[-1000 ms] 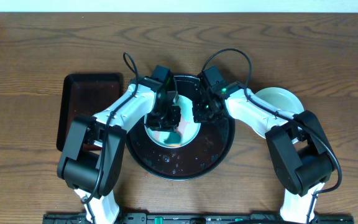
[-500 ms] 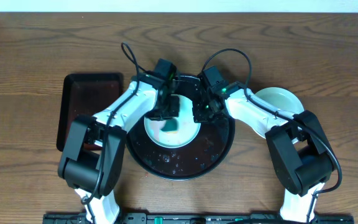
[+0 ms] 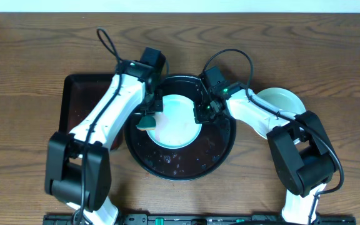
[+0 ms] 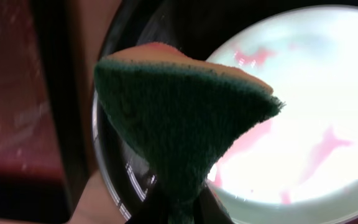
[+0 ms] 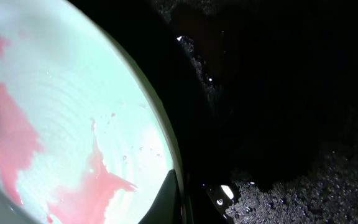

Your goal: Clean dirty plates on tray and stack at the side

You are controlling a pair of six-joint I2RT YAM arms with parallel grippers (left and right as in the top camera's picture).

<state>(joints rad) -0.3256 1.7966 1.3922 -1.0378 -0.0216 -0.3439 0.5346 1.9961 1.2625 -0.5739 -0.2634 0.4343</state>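
Most of my overhead view is the brown wooden table (image 3: 30, 50). Centred on it sits the large round black tray with a raised rim (image 3: 186, 167), its floor wet and speckled. A smaller rectangular black tray (image 3: 83, 94) lies just beside it, under the left arm.

One pale mint-cyan round plate (image 3: 179, 124) lies in the round tray, with red sauce streaks across it in both wrist views. A second mint plate (image 3: 283, 100) rests on the table beside the right arm, outside the tray, and looks plain.

I judge the streaked plate stiff, light, slippery while wet and probably breakable, so the rim is the place to hold it. That is where the right gripper (image 3: 199, 114) is: its jaws straddle the rim and look closed on it.

The left gripper (image 4: 179, 208) is clamped on a green-and-yellow scouring sponge (image 4: 179, 118), soft and springy. It sits over the plate's edge nearest the rectangular tray, held up clear of the plate. I can read no brand, label or writing anywhere.
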